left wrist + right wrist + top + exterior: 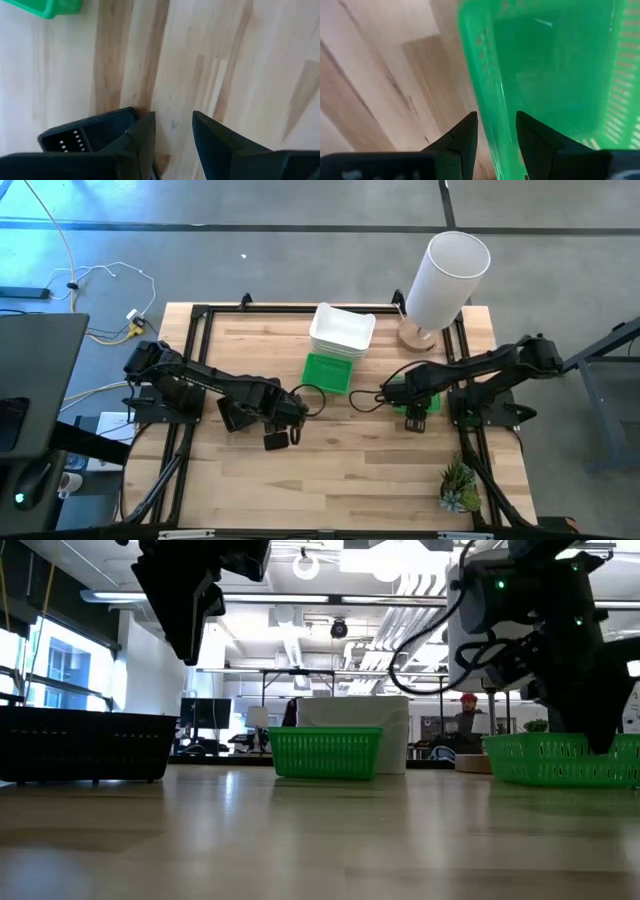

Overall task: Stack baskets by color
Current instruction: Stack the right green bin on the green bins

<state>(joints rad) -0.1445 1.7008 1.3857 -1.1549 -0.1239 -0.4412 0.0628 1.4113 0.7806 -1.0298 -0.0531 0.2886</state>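
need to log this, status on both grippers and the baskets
Right gripper straddles a green basket's wall. Left gripper open above the table beside a black basket. White stack behind; path clear.

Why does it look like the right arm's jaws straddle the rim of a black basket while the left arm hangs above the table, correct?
Not quite: the basket is green, not black. The right wrist view shows the right gripper with its jaws either side of the green wall. The left gripper does hang above the table.
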